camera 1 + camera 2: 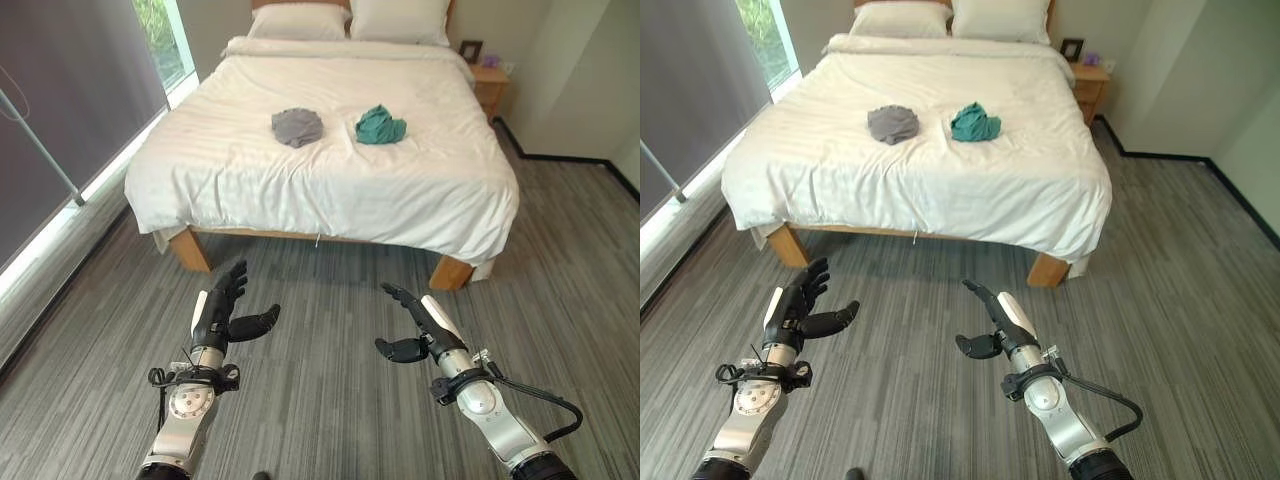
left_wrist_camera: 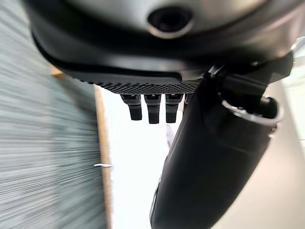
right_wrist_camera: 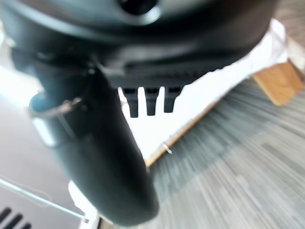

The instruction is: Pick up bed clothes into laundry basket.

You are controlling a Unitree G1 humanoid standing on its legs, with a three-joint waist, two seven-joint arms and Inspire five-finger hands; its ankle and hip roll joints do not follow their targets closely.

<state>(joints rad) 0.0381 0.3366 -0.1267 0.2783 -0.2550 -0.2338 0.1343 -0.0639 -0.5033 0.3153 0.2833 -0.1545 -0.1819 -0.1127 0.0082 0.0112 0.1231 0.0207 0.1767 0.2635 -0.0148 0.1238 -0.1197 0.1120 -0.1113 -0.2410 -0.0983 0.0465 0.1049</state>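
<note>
**Both hands empty over the carpet, clothes out on the bed**

Hanging above the grey carpet [image 1: 330, 400], short of the bed's foot edge, the left hand [image 1: 222, 312] and right hand [image 1: 425, 325] hold nothing, fingers straight and relaxed, thumbs standing out to the side. A wide strip of bare carpet lies between the two hands and runs up to the bed [image 1: 320, 190].

The clothes lie on the white cover in the middle of the bed: a grey bundle [image 1: 297, 126] and a green bundle [image 1: 380, 125], near each other but apart, the green one on the right. Both sit well back from the foot edge, where the cover hangs down over the wooden frame. Wooden legs [image 1: 190, 250] show at the foot corners.

On the left, a window wall [image 1: 70, 150] leaves a narrow lane of carpet beside the bed. On the right, open carpet reaches to the wall. Two pillows [image 1: 345, 20] lie at the head, with a nightstand [image 1: 488, 85] at the head's right corner.
</note>
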